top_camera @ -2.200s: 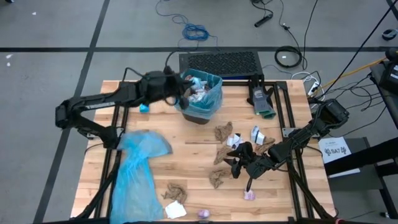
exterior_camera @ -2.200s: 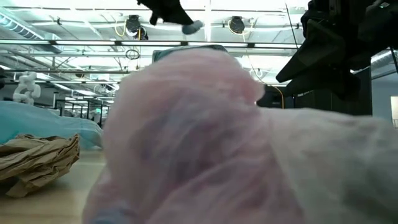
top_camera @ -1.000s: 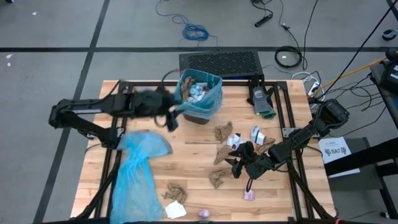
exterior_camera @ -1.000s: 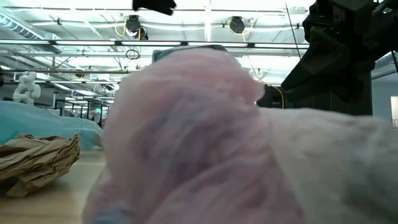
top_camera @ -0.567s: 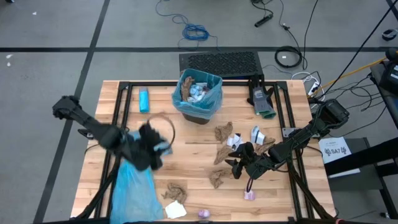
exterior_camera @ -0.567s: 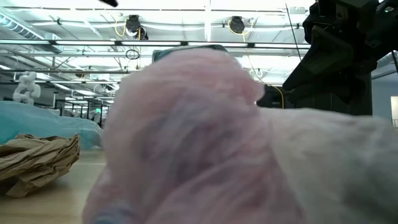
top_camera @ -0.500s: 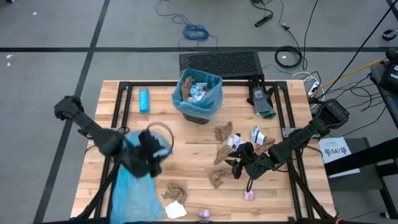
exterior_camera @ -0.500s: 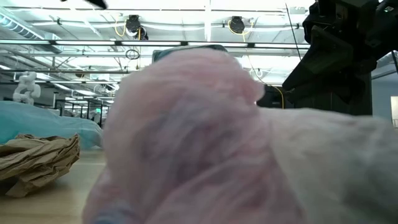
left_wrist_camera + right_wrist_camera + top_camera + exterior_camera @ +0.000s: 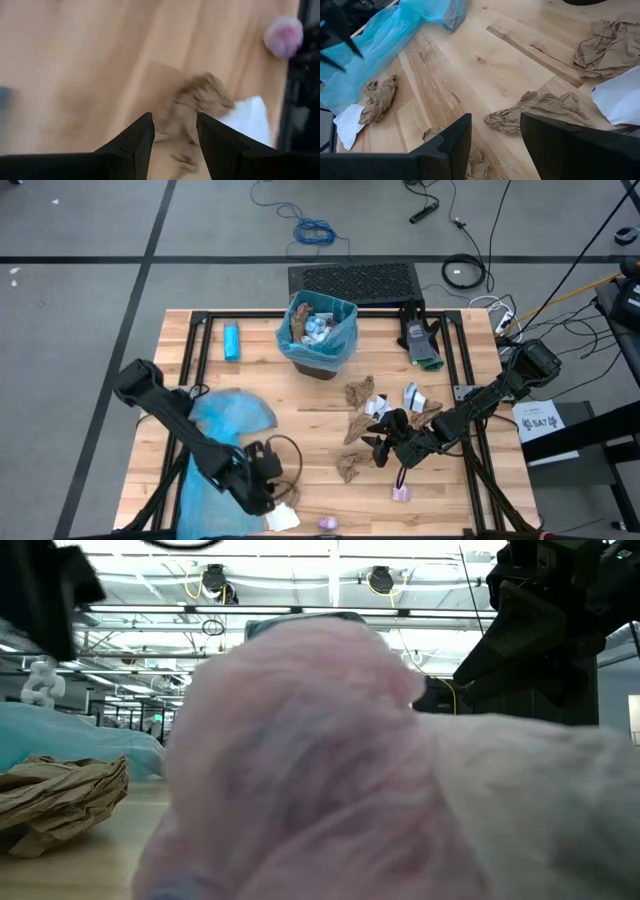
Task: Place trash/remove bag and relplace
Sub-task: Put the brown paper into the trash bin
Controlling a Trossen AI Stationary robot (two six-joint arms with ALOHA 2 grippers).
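Hovering spread over a crumpled brown paper wad [image 9: 197, 102], the left pincer [image 9: 174, 131] grips nothing.

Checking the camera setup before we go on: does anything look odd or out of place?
Yes. A pink wad sits right against the low camera, blocking about half its view. Brown and white scraps lie strewn across the table, outside the lined bin.
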